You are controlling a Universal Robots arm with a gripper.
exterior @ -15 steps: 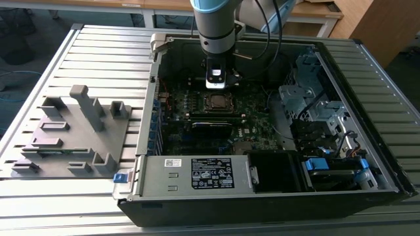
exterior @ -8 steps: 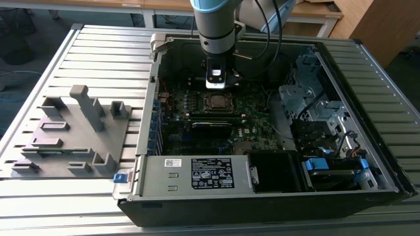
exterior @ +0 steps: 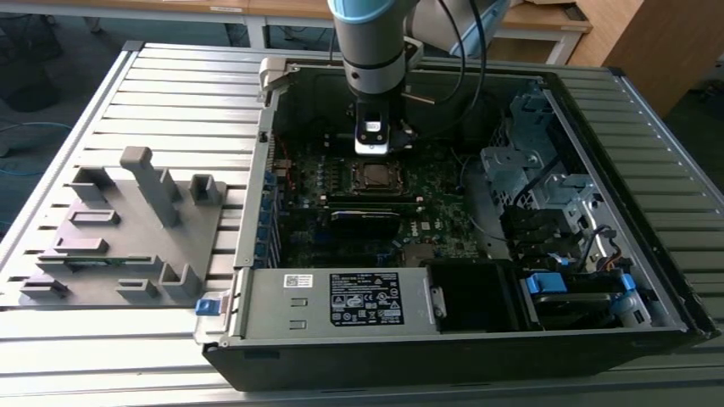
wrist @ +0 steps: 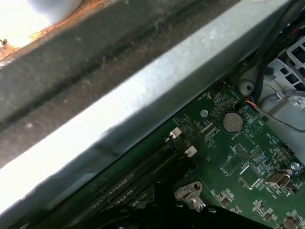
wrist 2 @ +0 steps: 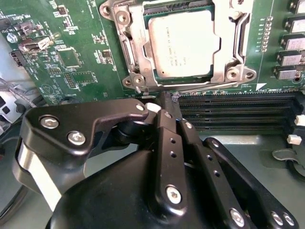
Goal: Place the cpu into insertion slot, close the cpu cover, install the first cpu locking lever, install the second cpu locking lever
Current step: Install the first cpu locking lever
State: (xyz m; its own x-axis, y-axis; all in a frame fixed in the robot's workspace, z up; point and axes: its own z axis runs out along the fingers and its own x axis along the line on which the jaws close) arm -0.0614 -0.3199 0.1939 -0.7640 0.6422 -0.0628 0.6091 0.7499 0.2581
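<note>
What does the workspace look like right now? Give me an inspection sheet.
Surface: slatted metal table carrying the open computer case.
Job's things: cpu seated in insertion slot; cpu cover down around it.
Clutter: grey fixture on the table, exterior view's left.
Grippers: gripper jaws shut, tip near the cover's edge, beside the memory slots.
Cables: black cables inside the case.
Surroundings: wooden desks behind the table.
</note>
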